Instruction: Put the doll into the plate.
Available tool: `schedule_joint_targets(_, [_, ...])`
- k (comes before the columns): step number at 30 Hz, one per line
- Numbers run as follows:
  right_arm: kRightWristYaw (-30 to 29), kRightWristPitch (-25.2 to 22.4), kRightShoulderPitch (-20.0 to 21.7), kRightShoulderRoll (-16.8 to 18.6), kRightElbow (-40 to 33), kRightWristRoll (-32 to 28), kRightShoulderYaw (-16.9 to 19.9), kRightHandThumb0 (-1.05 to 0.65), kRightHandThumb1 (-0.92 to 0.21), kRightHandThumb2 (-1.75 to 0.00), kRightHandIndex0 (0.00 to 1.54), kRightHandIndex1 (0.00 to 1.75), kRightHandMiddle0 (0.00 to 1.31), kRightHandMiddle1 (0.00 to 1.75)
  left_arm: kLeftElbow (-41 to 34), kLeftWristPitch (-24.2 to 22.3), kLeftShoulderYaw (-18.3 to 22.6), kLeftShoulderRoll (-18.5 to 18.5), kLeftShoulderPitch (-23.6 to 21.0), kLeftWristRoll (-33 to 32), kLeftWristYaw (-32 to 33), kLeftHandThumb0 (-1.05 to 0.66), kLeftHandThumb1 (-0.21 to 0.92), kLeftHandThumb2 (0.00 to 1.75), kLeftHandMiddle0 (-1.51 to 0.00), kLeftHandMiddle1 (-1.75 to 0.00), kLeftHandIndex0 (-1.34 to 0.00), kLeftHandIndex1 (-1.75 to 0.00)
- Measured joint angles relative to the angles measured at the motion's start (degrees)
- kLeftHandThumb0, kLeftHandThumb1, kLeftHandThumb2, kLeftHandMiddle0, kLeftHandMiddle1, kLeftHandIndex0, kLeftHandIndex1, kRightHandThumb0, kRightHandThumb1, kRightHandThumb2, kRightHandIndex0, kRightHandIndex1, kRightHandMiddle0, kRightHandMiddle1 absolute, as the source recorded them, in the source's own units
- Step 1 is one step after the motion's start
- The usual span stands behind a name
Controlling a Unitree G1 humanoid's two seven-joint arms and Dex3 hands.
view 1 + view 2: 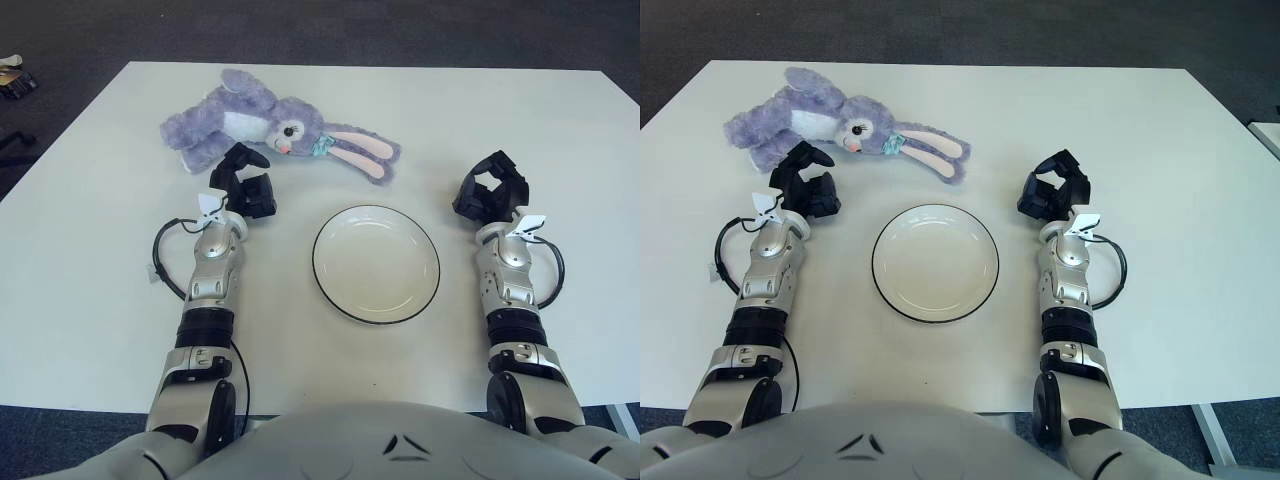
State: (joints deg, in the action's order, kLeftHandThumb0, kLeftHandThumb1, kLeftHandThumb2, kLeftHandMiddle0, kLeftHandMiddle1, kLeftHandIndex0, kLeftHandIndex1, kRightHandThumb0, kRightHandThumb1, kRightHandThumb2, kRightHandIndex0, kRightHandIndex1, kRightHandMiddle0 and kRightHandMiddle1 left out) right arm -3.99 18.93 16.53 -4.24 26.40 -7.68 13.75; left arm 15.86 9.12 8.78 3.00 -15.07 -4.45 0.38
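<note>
A purple plush bunny doll (262, 123) lies on its side at the back of the white table, its long pink-lined ears (362, 151) stretched to the right. A white plate (376, 263) with a dark rim sits empty in the middle, between my arms. My left hand (246, 182) hovers just in front of the doll's body, fingers curled loosely and holding nothing. My right hand (491, 190) shows to the right of the plate, fingers curled the same way around nothing.
The white table (90, 250) ends at dark carpet behind and to the left. A small object (14, 82) lies on the floor at the far left. A cable (165, 262) loops beside my left forearm.
</note>
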Motion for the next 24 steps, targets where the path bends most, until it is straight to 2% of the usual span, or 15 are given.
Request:
schedule_joint_targets(5, [0.1, -0.2, 0.0, 0.1, 0.0, 0.0, 0.0, -0.5, -0.28, -1.36, 1.41, 1.75, 0.64, 1.75, -0.5, 0.3, 0.5, 0.7, 0.0, -0.6, 0.0, -0.5, 0.26, 1.39, -1.25, -1.75, -0.66, -1.75])
schedule_joint_targets(12, [0.3, -0.3, 0.1, 0.2, 0.1, 0.0, -0.1, -0.49, -0.29, -1.35, 1.41, 1.75, 0.63, 1.75, -0.9, 4.9, 0.0, 4.2, -0.4, 7.1, 3.4, -0.47, 0.36, 1.27, -1.16, -1.75, -0.58, -1.75])
schedule_joint_targets(15, [0.2, -0.4, 0.1, 0.2, 0.1, 0.0, -0.1, -0.49, -0.29, -1.35, 1.41, 1.75, 0.63, 1.75, -1.2, 6.1, -0.1, 5.4, -0.7, 9.1, 4.5, -0.45, 0.42, 1.19, -1.04, -1.75, -0.53, -1.75])
schedule_joint_targets(16, [0.2, -0.6, 0.1, 0.2, 0.1, 0.0, -0.1, -0.49, -0.3, -1.34, 1.41, 1.75, 0.63, 1.75, -1.2, 6.5, -0.1, 5.9, -0.9, 9.6, 4.7, -0.29, 0.34, 1.27, -0.92, -1.75, -0.53, -1.71])
schedule_joint_targets(19, [0.1, -1.0, 0.1, 0.2, 0.0, 0.1, -0.2, -0.48, -0.31, -1.33, 1.41, 1.75, 0.62, 1.75, -0.9, 7.1, 0.1, 7.0, -1.9, 10.3, 4.9, -0.1, 0.27, 1.36, -0.73, -1.75, -0.51, -1.69])
schedule_joint_targets(24, [0.0, -1.3, 0.0, 0.2, -0.3, 0.1, -0.3, -0.48, -0.31, -1.33, 1.4, 1.75, 0.62, 1.75, 0.4, 10.0, 0.4, 8.7, -4.0, 11.7, 6.6, -0.02, 0.29, 1.35, -0.6, -1.74, -0.47, -1.73])
